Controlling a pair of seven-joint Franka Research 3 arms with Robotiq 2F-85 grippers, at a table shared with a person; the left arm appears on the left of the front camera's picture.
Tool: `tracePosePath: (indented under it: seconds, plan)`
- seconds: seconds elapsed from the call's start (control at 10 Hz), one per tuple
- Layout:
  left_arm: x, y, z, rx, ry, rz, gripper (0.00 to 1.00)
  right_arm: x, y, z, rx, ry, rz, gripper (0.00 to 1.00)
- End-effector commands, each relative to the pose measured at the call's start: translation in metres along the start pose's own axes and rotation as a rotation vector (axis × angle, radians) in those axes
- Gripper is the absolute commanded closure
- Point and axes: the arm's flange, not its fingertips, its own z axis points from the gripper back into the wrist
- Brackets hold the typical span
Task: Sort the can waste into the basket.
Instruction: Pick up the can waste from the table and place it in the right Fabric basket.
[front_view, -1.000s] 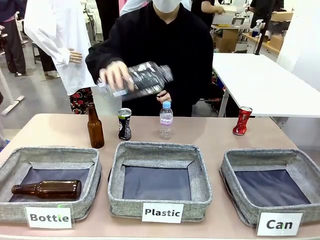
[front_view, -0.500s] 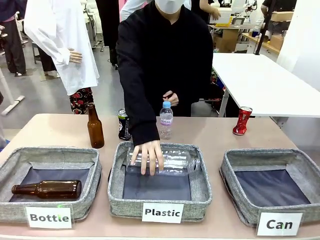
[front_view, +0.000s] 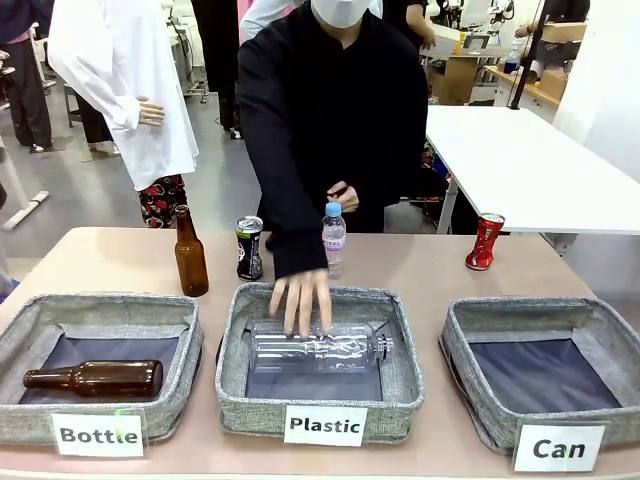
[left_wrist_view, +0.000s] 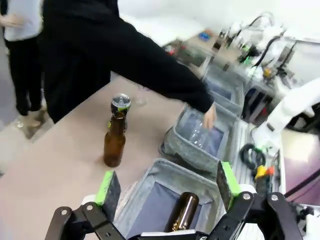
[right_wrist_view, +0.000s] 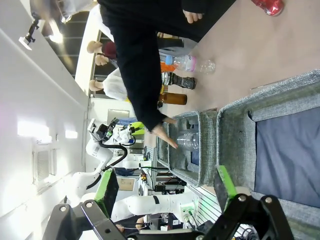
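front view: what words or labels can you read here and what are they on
"Bottle": white label on the left basket
"Plastic": white label on the middle basket
"Can": white label on the right basket
Too small to read: print on the black can, red can and small water bottle

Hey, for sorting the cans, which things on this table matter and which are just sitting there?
Part of the job:
black can
red can
Can basket

Just lying about:
upright brown bottle
lying brown bottle in the Bottle basket
small water bottle
big clear bottle in the Plastic basket
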Motion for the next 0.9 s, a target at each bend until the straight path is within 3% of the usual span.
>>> tracePosePath:
  seconds: [0.0, 0.3, 0.4, 0.5, 0.7, 0.8]
  plan:
    - [0.016, -0.029, -0.065, 0.120, 0.154, -0.049, 0.00, 0.001, 0.001, 0.001, 0.011, -0.003, 0.025, 0.00]
    - [0.031, -0.034, -0.155, 0.054, 0.341, -0.225, 0.00, 0.001, 0.001, 0.001, 0.011, -0.003, 0.025, 0.00]
    - [0.033, -0.027, -0.168, 0.000, 0.343, -0.115, 0.00, 0.001, 0.001, 0.001, 0.011, -0.003, 0.025, 0.00]
    - [0.036, -0.050, -0.146, 0.081, 0.289, -0.203, 0.00, 0.001, 0.001, 0.001, 0.011, -0.003, 0.025, 0.00]
    - [0.036, -0.050, -0.146, 0.081, 0.289, -0.203, 0.00, 0.001, 0.001, 0.001, 0.011, -0.003, 0.025, 0.00]
    - [0.032, -0.043, -0.169, 0.049, 0.310, -0.192, 0.00, 0.001, 0.001, 0.001, 0.011, -0.003, 0.025, 0.00]
